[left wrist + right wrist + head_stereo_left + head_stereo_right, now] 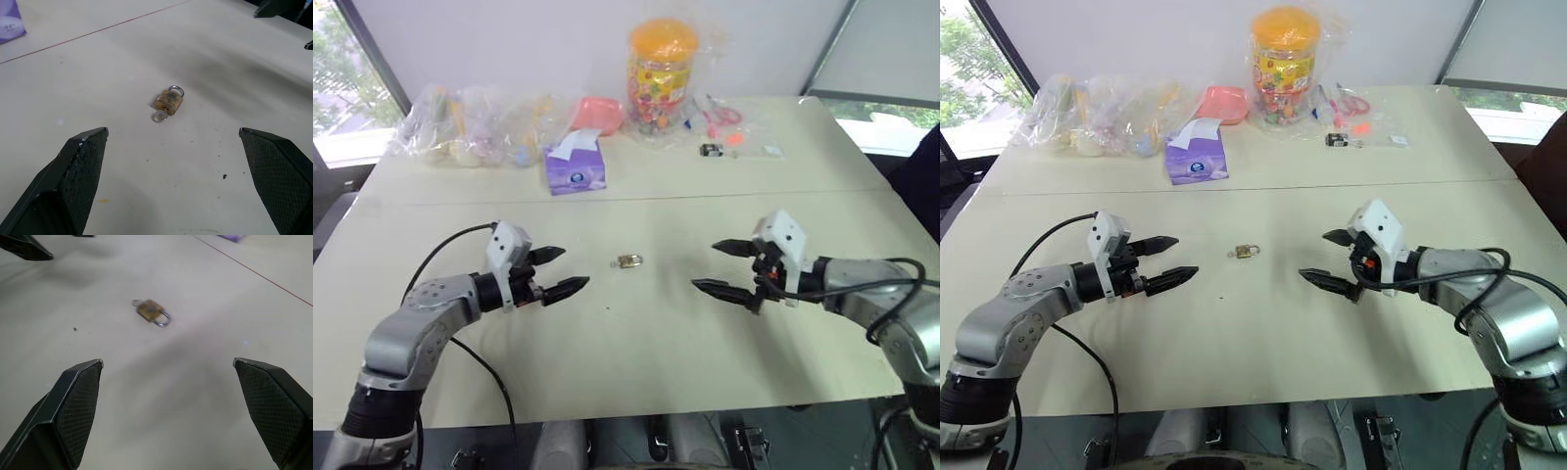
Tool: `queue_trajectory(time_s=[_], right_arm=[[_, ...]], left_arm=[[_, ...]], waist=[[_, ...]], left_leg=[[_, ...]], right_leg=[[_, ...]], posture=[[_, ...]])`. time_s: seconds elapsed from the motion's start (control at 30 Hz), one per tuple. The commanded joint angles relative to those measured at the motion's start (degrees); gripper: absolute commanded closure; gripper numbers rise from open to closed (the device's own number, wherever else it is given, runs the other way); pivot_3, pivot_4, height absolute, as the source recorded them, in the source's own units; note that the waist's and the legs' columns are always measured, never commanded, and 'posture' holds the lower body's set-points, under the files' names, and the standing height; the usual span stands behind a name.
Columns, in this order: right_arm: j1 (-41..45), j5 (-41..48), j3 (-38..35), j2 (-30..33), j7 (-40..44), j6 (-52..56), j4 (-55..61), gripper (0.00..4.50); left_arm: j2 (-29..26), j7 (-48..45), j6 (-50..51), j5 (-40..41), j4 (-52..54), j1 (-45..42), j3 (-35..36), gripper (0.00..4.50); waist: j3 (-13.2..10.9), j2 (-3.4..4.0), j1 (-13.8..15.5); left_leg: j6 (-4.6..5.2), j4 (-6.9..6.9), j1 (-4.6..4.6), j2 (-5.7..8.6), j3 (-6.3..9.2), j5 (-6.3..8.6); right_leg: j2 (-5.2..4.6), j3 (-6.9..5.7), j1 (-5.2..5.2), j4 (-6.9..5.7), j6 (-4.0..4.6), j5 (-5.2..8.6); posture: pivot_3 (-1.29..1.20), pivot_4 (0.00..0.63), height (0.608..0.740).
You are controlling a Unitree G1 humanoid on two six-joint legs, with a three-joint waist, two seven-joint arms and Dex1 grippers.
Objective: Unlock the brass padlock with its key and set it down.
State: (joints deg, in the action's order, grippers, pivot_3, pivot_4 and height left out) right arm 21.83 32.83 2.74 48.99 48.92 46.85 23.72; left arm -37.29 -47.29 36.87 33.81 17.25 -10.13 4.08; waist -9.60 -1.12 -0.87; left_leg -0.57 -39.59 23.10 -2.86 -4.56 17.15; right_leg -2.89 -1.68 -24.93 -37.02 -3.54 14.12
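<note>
Pale tabletop [636,352] under window light, clutter along the far edge: purple tissue box [575,164], orange-lidded candy jar [661,76], plastic bags [475,125]. Brass padlock [627,260] lies flat mid-table, between the two grippers and touching neither. Left gripper [556,271] and right gripper [721,266] both hover just above the surface, pointing inward at the lock, jaws wide apart, empty.

Risks, as I judge them:
- Lock is tiny against the finger pads and lies flat. A pinch from the side could skid it across the smooth surface instead of lifting it.
- Key looks already seated at the bottom of the body. Grabbing the body may hide it from the other gripper, or a knock may pull it out.
- Both grippers closing on one small target could collide.

Lock itself: gold-coloured body, scuffed face, silvery shackle appearing closed, small silvery key head [158,117] at the opposite end.
</note>
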Motion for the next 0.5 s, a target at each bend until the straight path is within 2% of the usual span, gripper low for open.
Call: queue_trajectory(time_s=[0.03, 0.13, 0.3, 0.5], right_arm=[[9.03, -6.16, 9.53, 1.29, 6.46, -1.93, -4.31, 0.0], [16.76, -15.68, 19.83, 1.45, 11.97, -7.4, -10.61, 0.0], [33.73, -27.5, 33.6, -9.12, 20.5, -13.11, -32.87, 0.0], [43.52, -33.63, 35.68, -21.39, 23.91, -20.6, -55.22, 0.0]], left_arm=[[-0.84, -0.84, -1.07, -0.41, -0.02, -1.71, 0.57, 0.02], [-0.84, -1.07, -1.31, -0.72, -0.84, -2.61, 0.3, 0.02], [-0.44, -0.79, -1.71, -1.17, -0.62, -2.48, 0.18, 0.02], [-0.27, 0.28, -2.12, -1.34, 1.33, -0.24, 0.66, 0.02]], waist=[[0.0, 0.0, 0.11], [-0.01, 0.01, 0.37], [-0.02, 0.02, -0.36], [-0.02, 0.02, 0.19]], left_leg=[[0.0, 0.0, 0.02, 0.01, 0.01, 0.0], [0.0, 0.02, 0.06, 0.03, 0.01, 0.0], [0.0, 0.0, 0.23, 0.05, -0.14, -0.01], [-0.07, 0.13, 0.24, 0.0, -0.14, -0.05]], right_leg=[[0.01, -0.01, -0.01, 0.0, 0.0, 0.0], [0.0, -0.01, -0.06, 0.01, 0.0, 0.0], [-0.03, 0.07, -0.28, -0.05, -0.13, -0.09], [0.1, 0.03, -0.4, -0.14, -0.16, -0.19]], posture=[[0.0, 0.15, 0.74], [0.0, 0.15, 0.74], [0.0, 0.15, 0.74], [0.0, 0.15, 0.74]])
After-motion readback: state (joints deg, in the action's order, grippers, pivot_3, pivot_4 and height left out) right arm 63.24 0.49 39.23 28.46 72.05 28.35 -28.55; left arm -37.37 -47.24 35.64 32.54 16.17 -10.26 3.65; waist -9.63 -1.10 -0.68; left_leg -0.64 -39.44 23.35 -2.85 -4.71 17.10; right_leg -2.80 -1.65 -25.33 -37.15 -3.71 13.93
